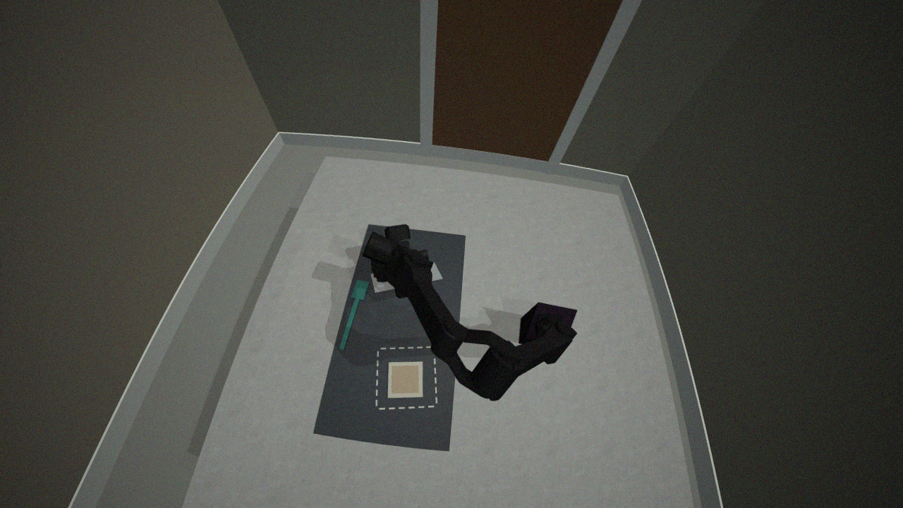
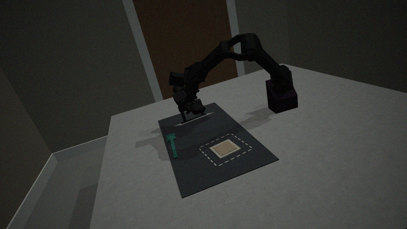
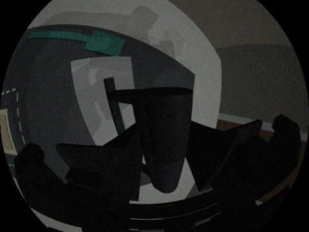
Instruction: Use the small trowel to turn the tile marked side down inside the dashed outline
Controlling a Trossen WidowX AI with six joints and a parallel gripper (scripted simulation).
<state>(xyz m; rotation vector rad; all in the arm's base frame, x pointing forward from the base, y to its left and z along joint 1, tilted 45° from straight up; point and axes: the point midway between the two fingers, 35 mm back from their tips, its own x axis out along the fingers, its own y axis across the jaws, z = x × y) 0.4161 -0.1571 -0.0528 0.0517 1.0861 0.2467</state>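
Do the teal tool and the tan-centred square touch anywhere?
Apart. The top view shows dark mat between the teal tool and the square.

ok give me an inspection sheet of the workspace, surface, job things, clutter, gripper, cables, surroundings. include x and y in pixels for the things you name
surface: dark mat point(image 1: 353, 404) point(image 2: 193, 179) point(image 3: 48, 77) on a pale table point(image 1: 542, 240) point(image 2: 313, 170) point(image 3: 206, 64)
job's things: tile point(image 1: 404, 379) point(image 2: 224, 148) point(image 3: 4, 129) within the dashed outline point(image 1: 377, 379) point(image 2: 208, 157) point(image 3: 18, 112), tan square up; grey-bladed tool point(image 1: 437, 271) point(image 2: 210, 113) point(image 3: 85, 77) held by its dark handle
clutter: teal tool point(image 1: 360, 290) point(image 2: 171, 137) point(image 3: 104, 42) lying along the mat's edge; whether it is spare, cannot tell
grippers: jaws shut on the grey-bladed tool
cables: nothing seen
surroundings: drab walls point(image 1: 63, 189) point(image 2: 85, 71) point(image 3: 257, 71), brown panel point(image 1: 523, 75) point(image 2: 184, 34) in a grey frame; dim light
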